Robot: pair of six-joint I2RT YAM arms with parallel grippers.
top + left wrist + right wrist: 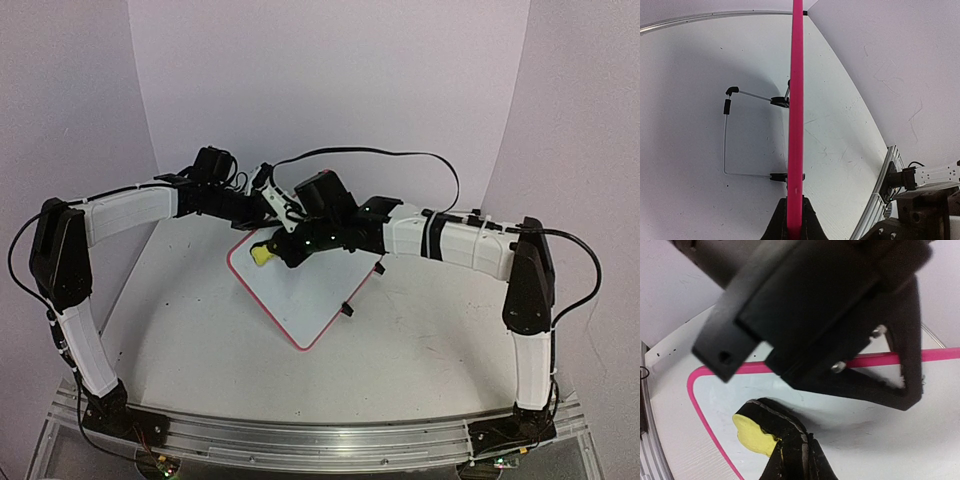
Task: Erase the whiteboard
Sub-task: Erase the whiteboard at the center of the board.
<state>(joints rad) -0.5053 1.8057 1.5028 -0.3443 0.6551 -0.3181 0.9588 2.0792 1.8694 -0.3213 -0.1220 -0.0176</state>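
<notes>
My right gripper point(806, 455) is clenched on the yellow block point(754, 432), holding it against the whiteboard point(855, 440) near the board's left corner. My left gripper point(795, 227) is clamped on the pink frame point(796, 100). Only that wrist view shows the frame edge-on, with the wire stand point(725, 140) beside it. From above, the board sits angled at the middle of the table point(440, 340).

A white worktop point(430, 350), faintly scuffed, spreads across the scene. A ribbed aluminium rail point(320, 440) runs along its near edge. Plain pale walls point(330, 80) stand behind and at both sides. A yellow block point(262, 256) shows near the middle.
</notes>
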